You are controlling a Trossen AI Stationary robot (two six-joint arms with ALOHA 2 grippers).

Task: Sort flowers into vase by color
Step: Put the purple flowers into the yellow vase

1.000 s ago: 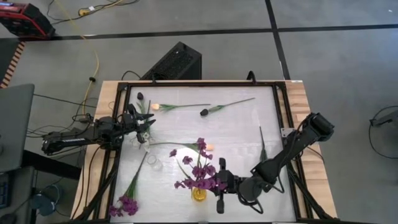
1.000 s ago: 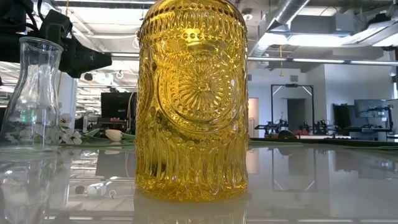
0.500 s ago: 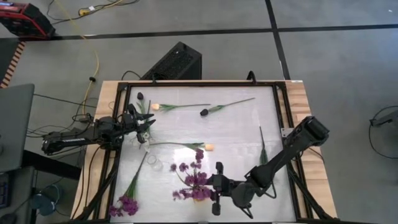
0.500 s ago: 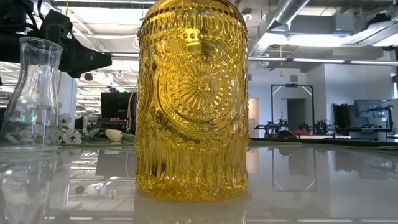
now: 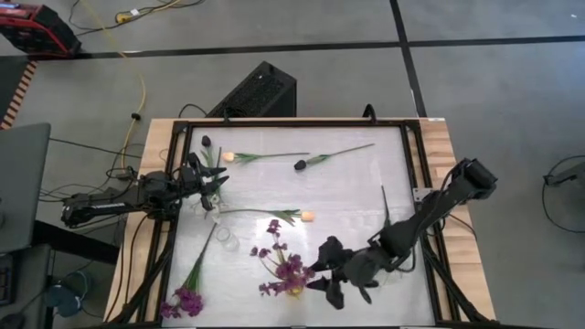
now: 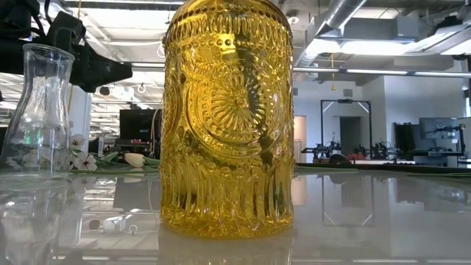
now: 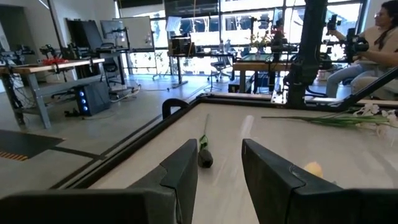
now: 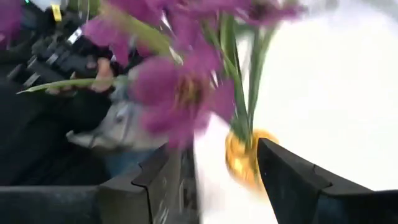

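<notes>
Purple flowers (image 5: 285, 265) stand with their stems in the yellow glass vase (image 5: 292, 288) near the table's near edge; the vase fills the low view (image 6: 228, 118). My right gripper (image 5: 334, 279) is open and empty just right of the vase, with the blossoms (image 8: 180, 87) and the vase (image 8: 242, 155) close in front of its fingers. My left gripper (image 5: 212, 181) is open and empty at the table's left side, above the table. A second purple bunch (image 5: 183, 297), two cream tulips (image 5: 228, 157) (image 5: 308, 216) and two dark buds (image 5: 299, 165) (image 5: 207, 142) lie flat on the table.
A clear glass vase (image 5: 226, 239) stands left of the yellow one and also shows in the low view (image 6: 40, 110). A white-blossomed flower lies at the table's right. White blossoms (image 6: 77, 158) lie behind the clear vase. A person (image 7: 373, 43) sits beyond the table.
My right gripper first went a little toward the table's left beside the yellow vase, then drew back toward the right edge and turned. The purple flowers in the vase have swung from leaning far-right to leaning toward the table's left.
</notes>
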